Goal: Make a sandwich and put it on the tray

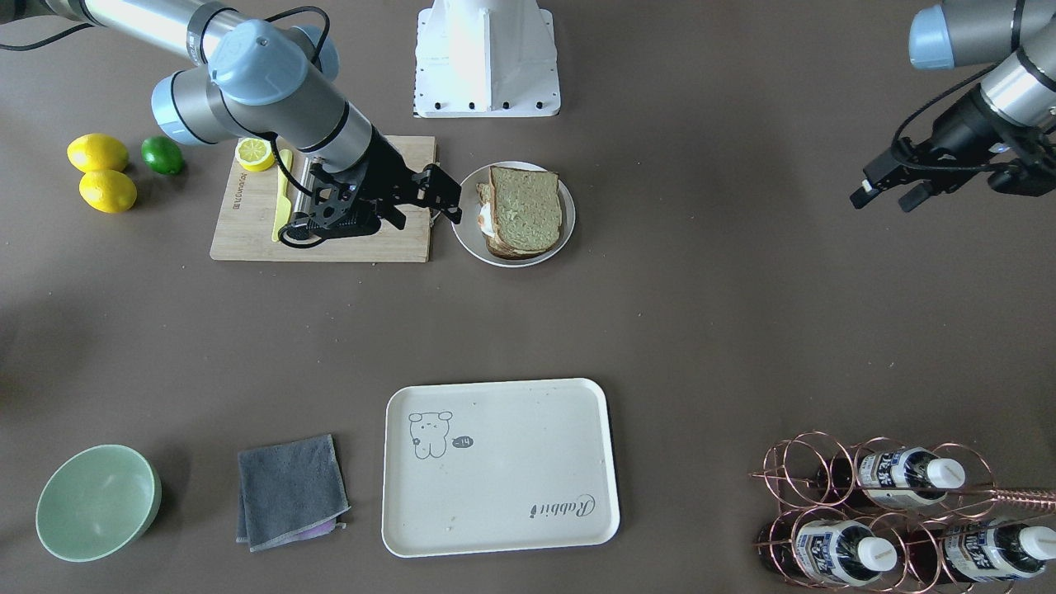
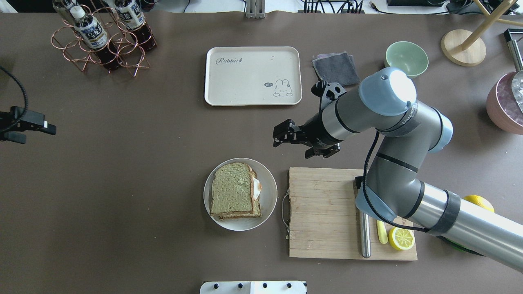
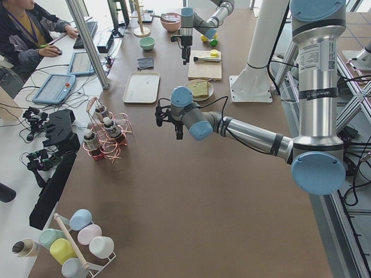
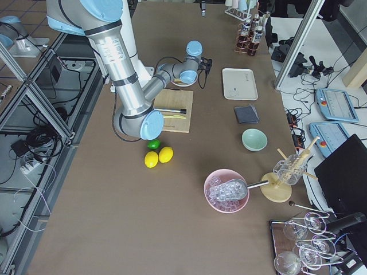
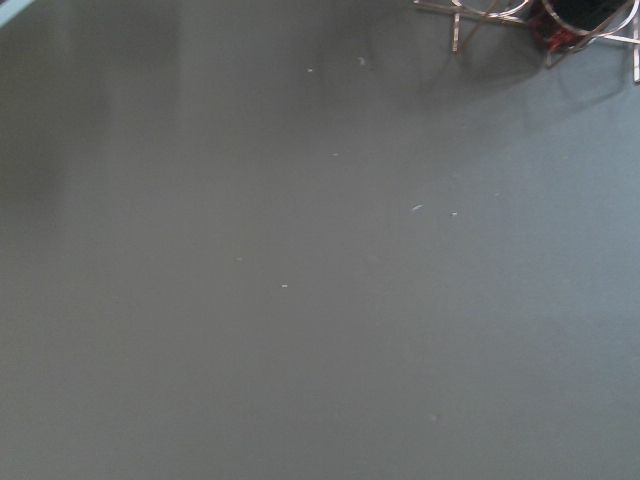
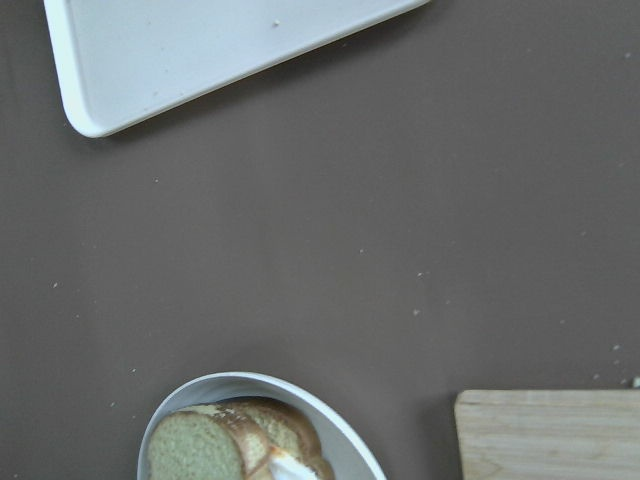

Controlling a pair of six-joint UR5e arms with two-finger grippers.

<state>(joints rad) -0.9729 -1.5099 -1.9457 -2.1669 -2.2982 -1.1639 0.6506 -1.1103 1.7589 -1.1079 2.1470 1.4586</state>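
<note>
The sandwich [image 1: 526, 210] lies on a round white plate [image 1: 467, 237], two bread slices with white egg showing at one edge. In the overhead view the sandwich [image 2: 233, 191] sits on the plate [image 2: 269, 204] left of the cutting board. The cream tray [image 1: 495, 470] [image 2: 253, 75] is bare. My right gripper [image 1: 444, 196] [image 2: 281, 137] is open and empty, hovering beside the plate, between it and the tray. My left gripper [image 1: 887, 198] [image 2: 37, 134] is open and empty, far off at the table's side. The right wrist view shows the tray corner [image 6: 200, 50] and the sandwich [image 6: 215, 450].
A wooden cutting board [image 2: 322, 212] holds a knife [image 2: 365, 237] and a lemon half [image 2: 401, 239]. Two lemons [image 1: 99, 169] and a lime [image 1: 162, 154] lie beyond it. A grey cloth [image 1: 289, 491], a green bowl [image 1: 97, 502] and a copper bottle rack [image 1: 891, 511] flank the tray.
</note>
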